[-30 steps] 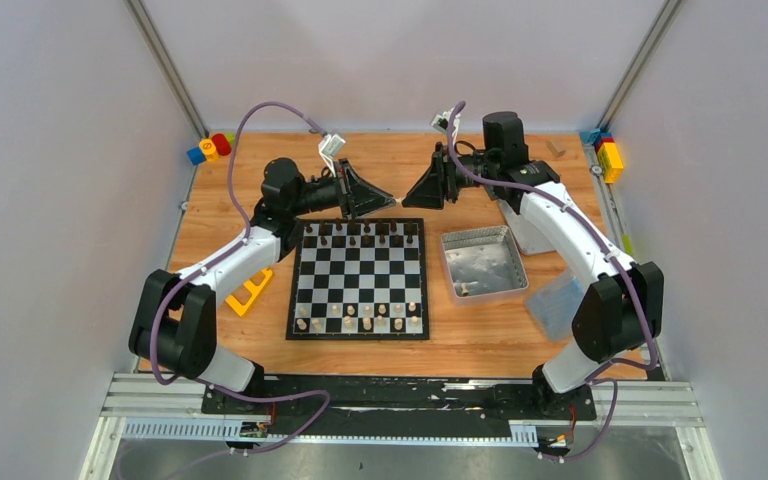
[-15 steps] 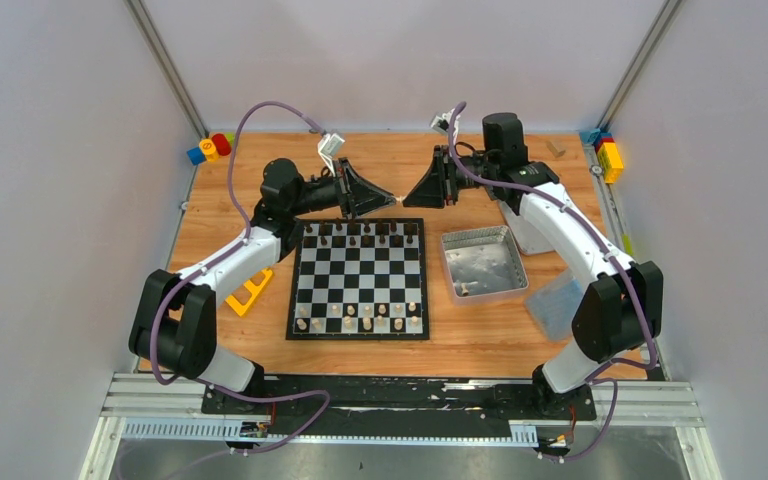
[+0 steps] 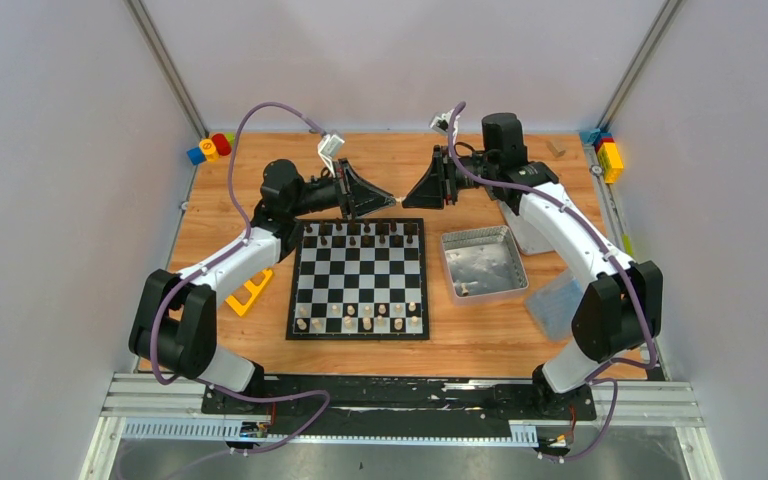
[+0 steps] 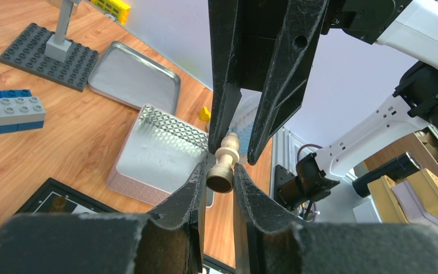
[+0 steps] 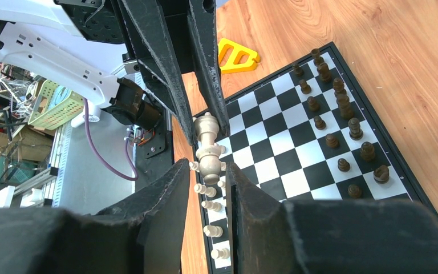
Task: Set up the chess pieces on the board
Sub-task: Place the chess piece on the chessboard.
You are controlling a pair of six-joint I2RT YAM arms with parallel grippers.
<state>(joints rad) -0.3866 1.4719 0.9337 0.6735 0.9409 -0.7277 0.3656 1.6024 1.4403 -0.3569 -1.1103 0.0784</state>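
Black-and-white checked board (image 3: 358,280), cream piece (image 4: 224,164)

High above and behind my two bases, the top camera looks down and forward across the whole table (image 3: 480,345), with the board (image 3: 360,285) mid-frame. Each wrist camera sights close along its own jaws: the one on my left gripper (image 3: 388,204) faces right, the one on my right gripper (image 3: 408,199) faces left over the board. Both wrist views share one pale chess piece (image 4: 223,165) and catch each other's gripper head-on.
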